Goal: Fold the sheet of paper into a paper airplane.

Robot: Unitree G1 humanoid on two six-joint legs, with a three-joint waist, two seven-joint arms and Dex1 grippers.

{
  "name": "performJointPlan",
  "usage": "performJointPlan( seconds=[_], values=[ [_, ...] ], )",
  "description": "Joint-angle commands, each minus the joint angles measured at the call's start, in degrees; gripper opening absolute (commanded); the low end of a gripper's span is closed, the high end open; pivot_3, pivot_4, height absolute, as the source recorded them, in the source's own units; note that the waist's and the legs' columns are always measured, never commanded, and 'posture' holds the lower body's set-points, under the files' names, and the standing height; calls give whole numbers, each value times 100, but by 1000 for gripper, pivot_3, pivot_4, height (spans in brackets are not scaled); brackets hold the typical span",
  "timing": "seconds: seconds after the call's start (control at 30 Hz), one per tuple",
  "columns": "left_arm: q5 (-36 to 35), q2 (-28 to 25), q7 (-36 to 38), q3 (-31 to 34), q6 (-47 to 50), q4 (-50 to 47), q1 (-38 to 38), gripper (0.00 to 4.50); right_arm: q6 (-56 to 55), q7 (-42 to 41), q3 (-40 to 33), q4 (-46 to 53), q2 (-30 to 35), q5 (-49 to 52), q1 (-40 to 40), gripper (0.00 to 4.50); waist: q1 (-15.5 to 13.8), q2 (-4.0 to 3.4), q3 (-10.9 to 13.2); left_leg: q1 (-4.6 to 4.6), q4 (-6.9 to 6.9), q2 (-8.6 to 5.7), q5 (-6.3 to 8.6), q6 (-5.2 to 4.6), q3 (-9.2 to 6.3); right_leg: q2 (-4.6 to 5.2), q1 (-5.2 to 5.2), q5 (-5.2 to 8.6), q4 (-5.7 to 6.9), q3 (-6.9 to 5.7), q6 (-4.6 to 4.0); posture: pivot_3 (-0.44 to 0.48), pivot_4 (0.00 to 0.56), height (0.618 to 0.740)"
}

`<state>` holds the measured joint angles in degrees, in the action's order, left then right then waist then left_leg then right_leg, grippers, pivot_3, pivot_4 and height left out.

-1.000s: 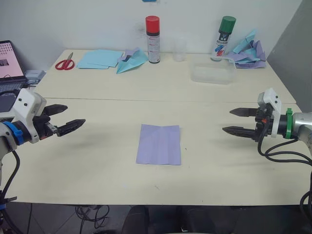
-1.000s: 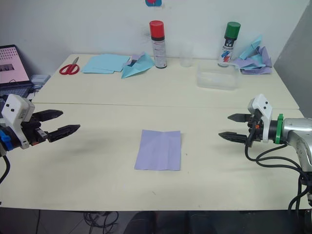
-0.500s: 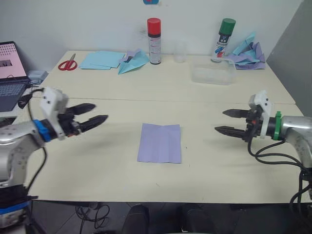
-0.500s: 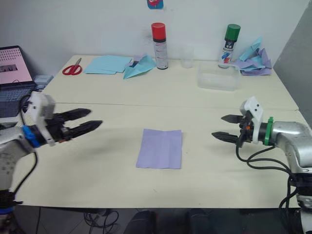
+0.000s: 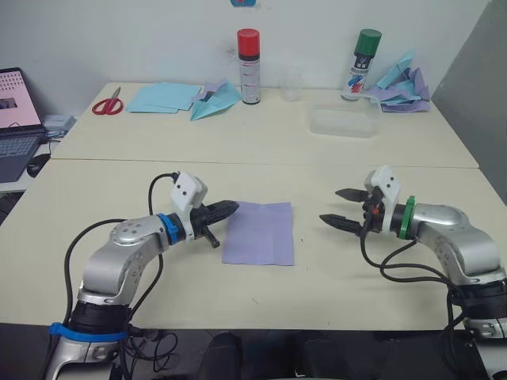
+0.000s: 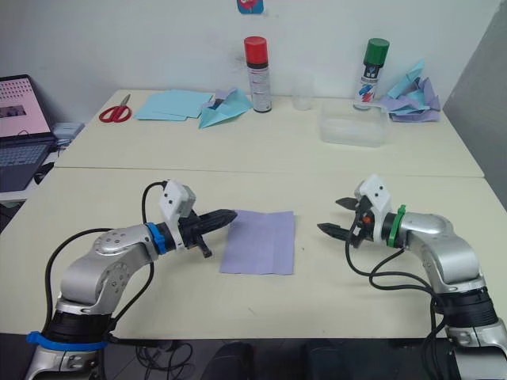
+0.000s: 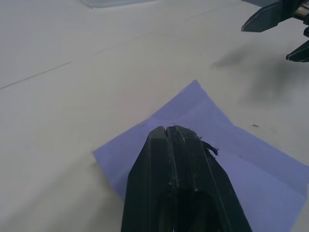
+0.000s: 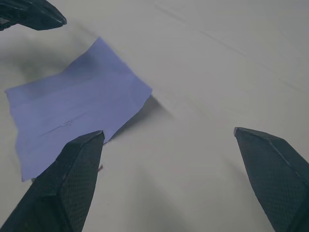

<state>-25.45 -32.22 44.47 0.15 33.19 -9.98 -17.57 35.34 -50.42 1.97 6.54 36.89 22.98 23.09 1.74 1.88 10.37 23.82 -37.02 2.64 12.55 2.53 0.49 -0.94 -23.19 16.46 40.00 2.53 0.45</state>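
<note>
Left gripper (image 5: 228,209) is down low at the left edge of the sheet of paper (image 5: 260,232), fingers pressed together with nothing between them, tips just reaching that edge. The lavender sheet lies flat on the table (image 5: 333,269), in the middle of the near half, faint creases showing. On the right, the right gripper (image 5: 337,207) hovers near the sheet's right edge, apart from it, fingers spread wide and pointing toward the paper
</note>
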Motion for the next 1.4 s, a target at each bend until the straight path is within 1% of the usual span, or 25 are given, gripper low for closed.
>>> performJointPlan(
  seconds=[0.03,0.17,0.3,0.47,0.57,0.6,0.73,0.77,0.87,0.9,0.93,1.07,1.13,1.4],
  values=[
    [228,134,10,-279,-203,166,38,25,-133,156,32,252,-110,-91,22,4500,0,0,-2,-1,0,-1,0,0,0,-1,1,0,0,0,1,0,150,740],
    [632,341,-145,-627,-354,704,-28,25,-225,434,186,190,-305,-348,-14,4500,-3,0,-3,1,-1,-3,0,0,0,-1,1,0,0,-2,2,0,150,740],
    [962,367,-69,-956,-442,1038,-16,25,-325,706,292,17,-532,-603,74,4500,-4,-4,-7,1,-1,-3,0,0,-1,-1,1,0,0,-4,2,0,150,740],
    [1180,356,-113,-1073,-371,1258,15,25,-496,887,481,-304,-722,-930,213,4500,-3,-11,-29,-4,-2,-4,0,0,2,0,8,5,0,-2,15,0,150,740],
    [1193,362,-121,-1068,-362,1217,74,0,-702,932,662,-623,-789,-1188,276,3912,-2,-13,-50,-8,-2,-4,-1,-1,2,0,10,12,0,0,29,0,150,740],
    [1193,363,-123,-1067,-358,1198,92,0,-741,935,693,-680,-810,-1236,285,3593,-2,-13,-54,-8,-2,-4,-1,-1,3,0,10,12,0,1,29,0,150,740],
    [1193,361,-149,-1053,-349,1134,155,0,-956,893,850,-951,-859,-1453,328,2130,-2,-16,-59,-10,-1,-4,-1,-1,2,-1,10,12,0,0,29,0,150,740],
    [1199,368,-157,-1056,-353,1137,158,0,-991,848,881,-972,-863,-1472,322,1692,-2,-17,-60,-10,-1,-4,-1,-1,3,-1,10,12,0,1,29,0,150,740],
    [1208,405,-180,-1076,-343,1134,154,0,-1031,700,998,-939,-895,-1522,265,594,-2,-17,-61,-10,-1,-4,-1,-1,1,-1,10,12,0,1,29,0,150,740],
    [1207,421,-185,-1082,-340,1136,147,0,-1022,669,1031,-908,-928,-1519,241,256,-2,-17,-61,-10,0,-4,-1,-1,1,-1,10,12,0,1,29,0,150,740],
    [1208,436,-192,-1088,-334,1132,142,0,-998,607,1100,-844,-953,-1505,208,36,-1,-16,-61,-10,0,-4,-1,-1,0,-1,10,12,0,1,29,0,150,740],
    [1218,482,-203,-1102,-330,1143,127,0,-647,379,1334,-444,-1117,-1308,55,36,-2,-17,-65,-10,-1,-3,-1,-1,-1,-1,11,12,0,-1,29,0,150,740],
    [1219,487,-198,-1107,-331,1146,124,0,-493,394,1357,-284,-1230,-1253,-7,36,-2,-18,-66,-10,-1,-3,-1,-1,-5,-1,13,12,0,-1,30,0,150,740],
    [1217,463,-208,-1104,-319,1103,154,0,68,801,912,-38,-1888,-763,75,36,-2,-18,-68,-11,-1,-3,-1,-2,-19,0,14,12,0,-2,31,0,150,740]
  ],
)
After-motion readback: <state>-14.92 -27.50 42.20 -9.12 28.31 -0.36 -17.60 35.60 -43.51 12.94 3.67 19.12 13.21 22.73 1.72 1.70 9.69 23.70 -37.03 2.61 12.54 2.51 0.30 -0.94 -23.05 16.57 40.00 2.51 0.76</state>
